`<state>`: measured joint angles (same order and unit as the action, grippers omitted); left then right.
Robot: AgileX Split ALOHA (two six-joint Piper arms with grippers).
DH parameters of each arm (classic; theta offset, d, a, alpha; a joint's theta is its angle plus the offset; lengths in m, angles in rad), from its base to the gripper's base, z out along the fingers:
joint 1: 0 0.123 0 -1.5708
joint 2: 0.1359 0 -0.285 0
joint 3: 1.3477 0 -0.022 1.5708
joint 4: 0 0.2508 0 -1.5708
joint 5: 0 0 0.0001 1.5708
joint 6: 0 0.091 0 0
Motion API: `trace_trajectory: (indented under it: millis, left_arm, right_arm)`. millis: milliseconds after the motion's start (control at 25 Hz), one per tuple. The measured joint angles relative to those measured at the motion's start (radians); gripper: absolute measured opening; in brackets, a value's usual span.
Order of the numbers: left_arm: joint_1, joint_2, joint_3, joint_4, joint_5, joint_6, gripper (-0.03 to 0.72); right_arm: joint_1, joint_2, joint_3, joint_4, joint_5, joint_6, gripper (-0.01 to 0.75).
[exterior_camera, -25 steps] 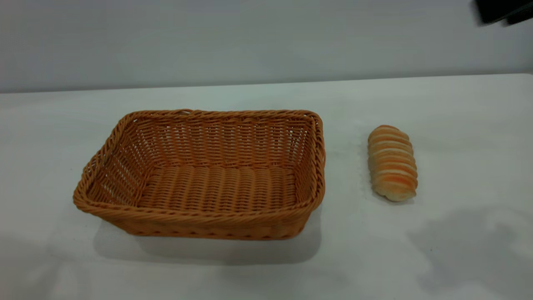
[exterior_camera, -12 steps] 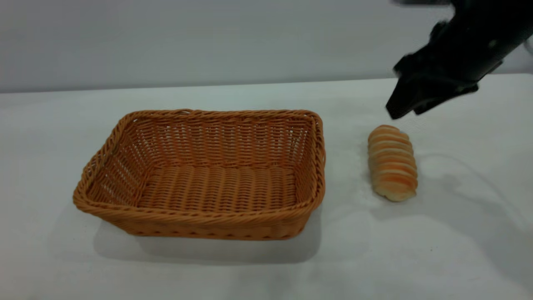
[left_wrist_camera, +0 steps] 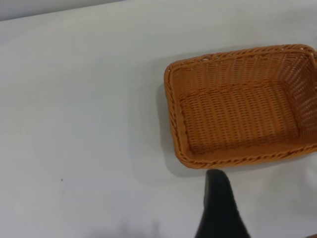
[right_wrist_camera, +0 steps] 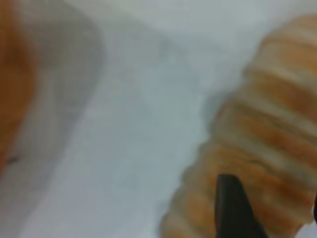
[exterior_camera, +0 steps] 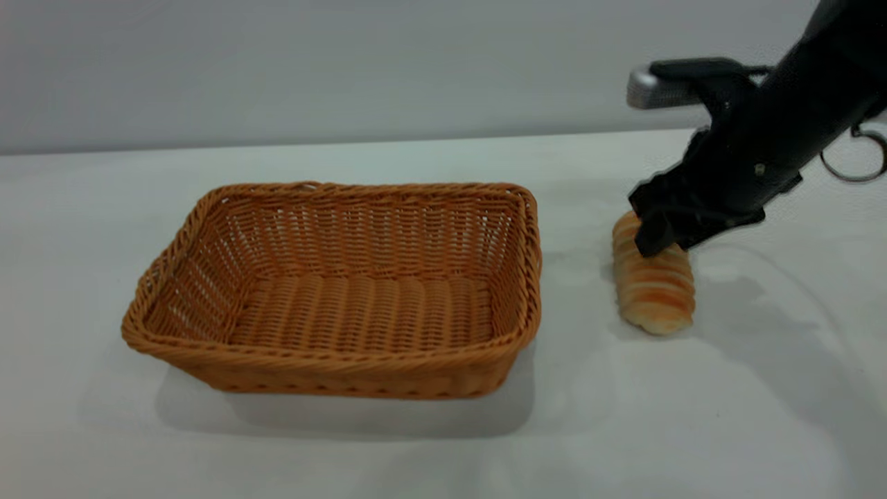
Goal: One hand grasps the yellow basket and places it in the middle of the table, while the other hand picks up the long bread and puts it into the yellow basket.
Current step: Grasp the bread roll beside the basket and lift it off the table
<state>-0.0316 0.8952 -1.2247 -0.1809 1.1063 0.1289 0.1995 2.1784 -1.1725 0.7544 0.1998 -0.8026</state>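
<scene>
The yellow basket [exterior_camera: 339, 291] stands empty on the table [exterior_camera: 416, 450], left of the middle; it also shows in the left wrist view [left_wrist_camera: 237, 109]. The long bread [exterior_camera: 655, 287] lies on the table to the basket's right. My right gripper [exterior_camera: 658, 239] is open and low over the bread's far end, its tips at the loaf. In the right wrist view the bread [right_wrist_camera: 262, 148] fills the space between the right gripper's [right_wrist_camera: 272, 198] fingers [right_wrist_camera: 233, 213]. My left gripper [left_wrist_camera: 265, 203] is outside the exterior view, open and empty above the table beside the basket; one finger [left_wrist_camera: 218, 208] shows.
The right arm [exterior_camera: 797, 125] reaches in from the upper right, with a cable loop [exterior_camera: 856, 156] behind it. Bare white table lies in front of the basket and bread and to the far left.
My right arm has come down from the upper right corner to the far end of the bread. The basket and the bread have not moved.
</scene>
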Motion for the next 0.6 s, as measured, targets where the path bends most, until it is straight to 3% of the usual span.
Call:
trace_trajectory:
  millis: [160, 280, 520, 600]
  left_arm:
    - [0.0, 0.0, 0.0, -0.017, 0.0, -0.002, 0.531]
    - [0.0, 0.0, 0.0, -0.017, 0.0, -0.002, 0.531]
    - [0.0, -0.001, 0.0, -0.017, 0.0, -0.003, 0.531]
    - [0.0, -0.001, 0.0, -0.017, 0.0, -0.003, 0.531]
  right_arm:
    - [0.0, 0.062, -0.007, 0.024, -0.069, 0.0, 0.43]
    - [0.0, 0.085, -0.014, 0.055, -0.077, 0.0, 0.384]
    - [0.0, 0.079, -0.02, 0.067, -0.03, 0.0, 0.064]
    - [0.0, 0.052, -0.019, 0.065, 0.012, 0.0, 0.035]
